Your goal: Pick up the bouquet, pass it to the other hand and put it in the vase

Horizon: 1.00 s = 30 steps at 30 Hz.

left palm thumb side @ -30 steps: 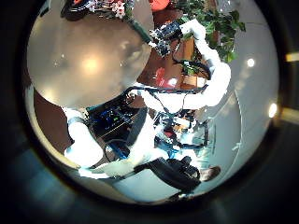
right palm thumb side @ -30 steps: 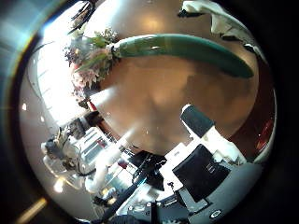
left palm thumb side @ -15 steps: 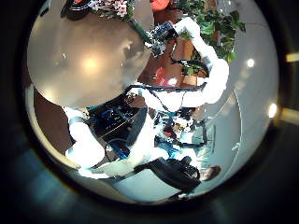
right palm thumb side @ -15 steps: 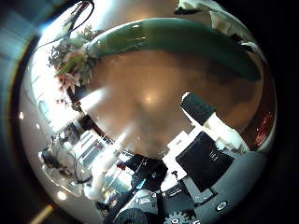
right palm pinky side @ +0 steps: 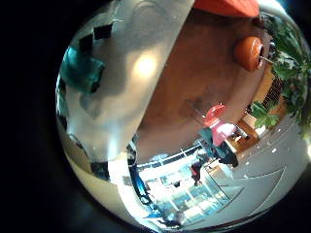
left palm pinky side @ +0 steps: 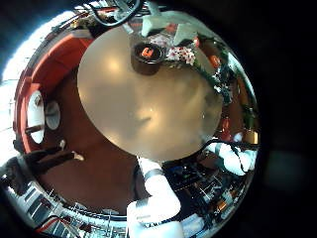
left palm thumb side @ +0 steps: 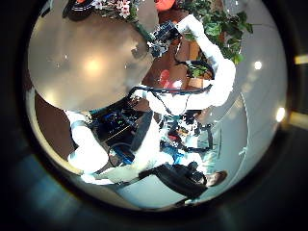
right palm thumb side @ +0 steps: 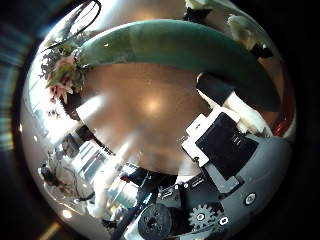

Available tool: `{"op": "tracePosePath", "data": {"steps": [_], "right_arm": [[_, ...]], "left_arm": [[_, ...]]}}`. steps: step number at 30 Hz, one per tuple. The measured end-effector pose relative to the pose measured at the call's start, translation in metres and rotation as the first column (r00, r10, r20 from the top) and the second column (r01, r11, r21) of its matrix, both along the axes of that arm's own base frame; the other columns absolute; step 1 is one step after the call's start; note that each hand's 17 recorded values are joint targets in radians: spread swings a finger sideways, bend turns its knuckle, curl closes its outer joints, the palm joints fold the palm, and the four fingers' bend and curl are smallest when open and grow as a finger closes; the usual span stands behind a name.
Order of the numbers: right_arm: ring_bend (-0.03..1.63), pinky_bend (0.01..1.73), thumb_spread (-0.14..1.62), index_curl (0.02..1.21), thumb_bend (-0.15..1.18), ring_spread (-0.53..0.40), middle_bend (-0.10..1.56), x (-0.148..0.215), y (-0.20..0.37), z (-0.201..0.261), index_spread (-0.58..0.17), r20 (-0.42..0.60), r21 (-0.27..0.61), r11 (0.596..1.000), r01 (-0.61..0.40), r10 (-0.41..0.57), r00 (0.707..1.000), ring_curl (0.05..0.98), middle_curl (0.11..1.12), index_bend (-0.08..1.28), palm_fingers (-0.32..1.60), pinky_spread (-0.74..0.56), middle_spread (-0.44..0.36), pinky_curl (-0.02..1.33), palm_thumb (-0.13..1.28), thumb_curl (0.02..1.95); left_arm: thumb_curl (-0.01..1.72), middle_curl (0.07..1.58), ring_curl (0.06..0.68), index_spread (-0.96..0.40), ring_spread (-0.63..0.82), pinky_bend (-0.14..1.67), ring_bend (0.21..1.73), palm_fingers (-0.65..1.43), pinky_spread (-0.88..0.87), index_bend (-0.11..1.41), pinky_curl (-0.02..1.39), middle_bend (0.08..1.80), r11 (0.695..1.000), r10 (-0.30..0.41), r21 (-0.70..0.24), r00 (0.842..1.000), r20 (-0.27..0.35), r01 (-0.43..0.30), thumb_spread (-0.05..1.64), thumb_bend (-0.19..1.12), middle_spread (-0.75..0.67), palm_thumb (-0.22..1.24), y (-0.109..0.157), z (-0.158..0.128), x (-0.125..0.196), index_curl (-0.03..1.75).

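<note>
The bouquet point(right palm thumb side: 150, 45) in green wrap lies on the round desk point(right palm thumb side: 150, 110), close under the right hand point(right palm thumb side: 225, 150), whose grip I cannot tell; the vase point(left palm pinky side: 149, 57) stands nearby

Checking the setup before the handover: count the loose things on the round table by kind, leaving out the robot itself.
Bouquet: 1
Vase: 1
Total: 2, both on the table
</note>
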State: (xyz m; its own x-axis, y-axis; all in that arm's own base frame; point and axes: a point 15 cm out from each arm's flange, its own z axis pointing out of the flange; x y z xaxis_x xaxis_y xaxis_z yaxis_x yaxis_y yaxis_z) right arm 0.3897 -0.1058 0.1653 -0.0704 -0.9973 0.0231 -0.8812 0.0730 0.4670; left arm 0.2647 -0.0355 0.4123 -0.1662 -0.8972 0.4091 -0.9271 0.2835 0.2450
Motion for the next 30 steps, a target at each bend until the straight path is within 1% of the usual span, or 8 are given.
{"op": "tracePosePath", "data": {"steps": [6, 10, 13, 15, 19, 25, 27, 30], "right_arm": [[1.29, 1.25, 0.96, 0.88, -0.01, -0.266, 0.94, 0.013, 0.003, -0.001, -0.521, 0.049, -0.019, 1.0, 0.0, 0.001, 0.999, 0.653, 0.89, 0.62, 0.93, -0.42, -0.301, 0.55, 0.93, 0.55], [1.32, 1.34, 0.93, 0.99, 0.0, -0.261, 0.99, 0.025, 0.003, 0.007, -0.533, 0.108, -0.036, 0.999, 0.004, 0.0, 0.994, 0.685, 0.97, 0.73, 1.02, -0.35, -0.315, 0.61, 1.01, 0.58], [1.32, 1.36, 0.92, 1.04, 0.01, -0.256, 1.05, 0.032, 0.001, 0.019, -0.521, 0.191, -0.051, 0.999, 0.013, -0.003, 0.982, 0.703, 1.0, 0.83, 1.09, -0.31, -0.311, 0.64, 1.07, 0.61], [1.33, 1.37, 0.91, 1.07, 0.04, -0.251, 1.1, 0.04, 0.0, 0.031, -0.502, 0.272, -0.065, 0.998, 0.019, -0.001, 0.962, 0.722, 1.03, 0.88, 1.1, -0.27, -0.301, 0.67, 1.14, 0.65], [1.35, 1.37, 0.89, 1.1, 0.07, -0.244, 1.15, 0.05, -0.002, 0.071, -0.469, 0.434, -0.091, 0.996, 0.024, 0.018, 0.901, 0.742, 1.04, 0.96, 1.12, -0.24, -0.281, 0.7, 1.18, 0.71], [1.38, 1.35, 0.86, 1.1, 0.07, -0.231, 1.2, 0.041, -0.021, 0.136, -0.407, 0.551, -0.097, 0.994, 0.041, 0.02, 0.834, 0.765, 1.04, 1.03, 1.12, -0.2, -0.244, 0.75, 1.19, 0.8], [1.38, 1.34, 0.86, 1.1, 0.07, -0.228, 1.21, 0.037, -0.027, 0.15, -0.393, 0.583, -0.068, 0.996, 0.065, -0.013, 0.813, 0.767, 1.04, 1.04, 1.12, -0.19, -0.235, 0.77, 1.19, 0.83], [1.39, 1.33, 0.84, 1.09, 0.06, -0.222, 1.24, 0.035, -0.012, 0.167, -0.365, 0.627, 0.065, 0.995, 0.073, -0.098, 0.773, 0.771, 1.03, 1.05, 1.12, -0.19, -0.218, 0.79, 1.19, 0.87]], "left_arm": [[0.29, 0.37, 0.204, 0.08, 0.56, 0.19, 0.45, 0.15, 0.5, 0.18, 0.28, 0.21, 1.0, 0.0, 0.001, 1.0, 0.0, 0.0, 1.18, -0.02, 0.37, 0.22, 0.0, 0.001, -0.001, 0.35], [0.29, 0.37, 0.205, 0.08, 0.56, 0.19, 0.44, 0.15, 0.5, 0.18, 0.28, 0.21, 1.0, 0.0, 0.002, 1.0, 0.001, 0.0, 1.18, -0.02, 0.37, 0.22, 0.0, 0.001, -0.001, 0.35], [0.29, 0.37, 0.205, 0.08, 0.56, 0.19, 0.44, 0.15, 0.5, 0.18, 0.28, 0.21, 1.0, 0.0, 0.002, 1.0, 0.001, 0.0, 1.18, -0.02, 0.37, 0.22, 0.0, 0.001, -0.001, 0.35], [0.29, 0.37, 0.205, 0.08, 0.56, 0.19, 0.44, 0.15, 0.5, 0.18, 0.28, 0.21, 1.0, 0.001, 0.003, 1.0, 0.002, -0.001, 1.18, -0.02, 0.37, 0.22, 0.001, 0.002, -0.001, 0.35], [0.29, 0.37, 0.206, 0.08, 0.56, 0.19, 0.44, 0.15, 0.5, 0.18, 0.28, 0.21, 1.0, 0.0, 0.007, 1.0, 0.004, 0.0, 1.18, -0.02, 0.37, 0.22, 0.001, 0.004, -0.001, 0.35], [0.29, 0.37, 0.207, 0.08, 0.56, 0.19, 0.44, 0.15, 0.5, 0.18, 0.28, 0.21, 1.0, -0.002, -0.003, 1.0, 0.015, 0.002, 1.18, -0.02, 0.37, 0.22, -0.001, 0.008, 0.0, 0.35], [0.29, 0.37, 0.207, 0.08, 0.56, 0.19, 0.44, 0.15, 0.5, 0.18, 0.28, 0.21, 1.0, -0.002, -0.012, 1.0, 0.02, 0.002, 1.18, -0.02, 0.37, 0.22, -0.004, 0.01, 0.001, 0.35], [0.29, 0.37, 0.206, 0.08, 0.56, 0.18, 0.44, 0.15, 0.5, 0.18, 0.28, 0.21, 1.0, -0.003, -0.014, 1.0, 0.029, 0.004, 1.18, -0.02, 0.37, 0.22, -0.004, 0.013, 0.0, 0.35]]}}
